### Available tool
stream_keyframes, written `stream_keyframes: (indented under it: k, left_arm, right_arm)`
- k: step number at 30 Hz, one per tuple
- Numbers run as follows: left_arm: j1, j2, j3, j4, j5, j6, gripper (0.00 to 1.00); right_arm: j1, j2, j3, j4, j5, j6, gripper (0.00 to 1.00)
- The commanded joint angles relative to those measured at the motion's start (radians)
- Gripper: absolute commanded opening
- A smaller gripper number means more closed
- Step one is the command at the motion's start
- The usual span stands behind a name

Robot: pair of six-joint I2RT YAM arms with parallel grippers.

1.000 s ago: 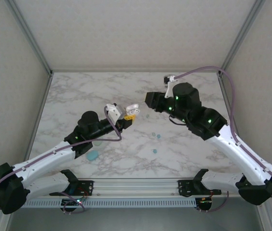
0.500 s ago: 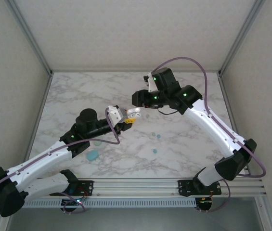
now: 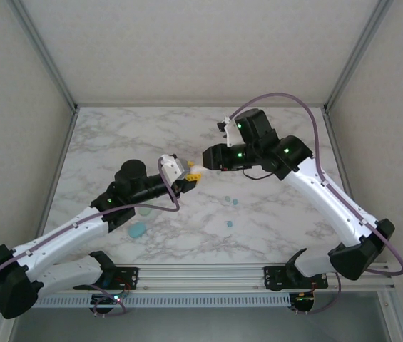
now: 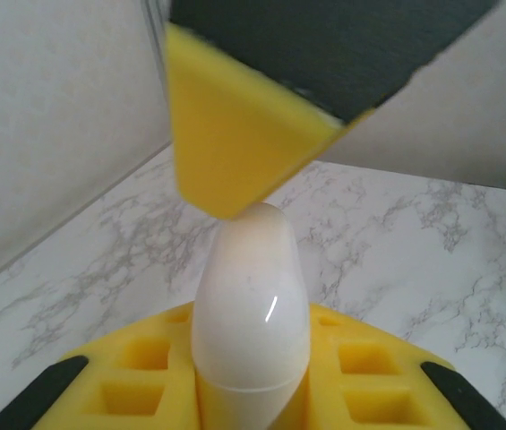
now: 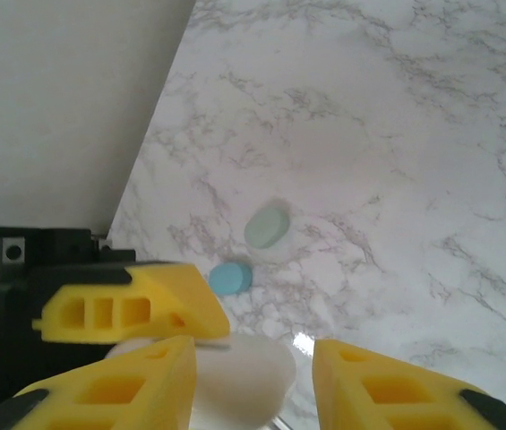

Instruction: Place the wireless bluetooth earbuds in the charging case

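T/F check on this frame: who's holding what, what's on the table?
1. The left pincer is closed on the white case. True.
2. The right pincer is clamped on a teal bud. False: its fingers stand apart around the white case's end.
3. Small teal buds lie loose on the marble table. True.
4. The teal oval case is held in the air. False: it lies on the table beside the left arm.
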Motion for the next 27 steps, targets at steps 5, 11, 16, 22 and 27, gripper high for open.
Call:
stream_keyframes:
  k: [5, 11, 16, 22, 27]
  left_arm:
    - [-0.005, 0.036, 0.055, 0.008, -0.045, -0.081, 0.06]
    - [0.012, 0.157, 0.063, -0.018, -0.142, -0.312, 0.06]
    - [0.056, 0.331, 0.144, -0.099, -0.137, -0.535, 0.07]
    - [0.156, 0.618, 0.311, -0.170, 0.048, -0.755, 0.04]
    - [0.211, 0.799, 0.478, -0.298, 0.104, -0.824, 0.06]
  right_arm:
    - [-0.003, -0.115, -0.096, 0.034, 0.238, 0.036, 0.50]
    - [-0.026, -0.268, -0.305, 0.126, 0.461, 0.114, 0.60]
    - [-0.077, -0.319, -0.410, 0.124, 0.447, 0.145, 0.62]
    - [-0.100, -0.366, -0.487, 0.116, 0.424, 0.169, 0.63]
    - [-0.105, -0.414, -0.546, 0.121, 0.423, 0.206, 0.63]
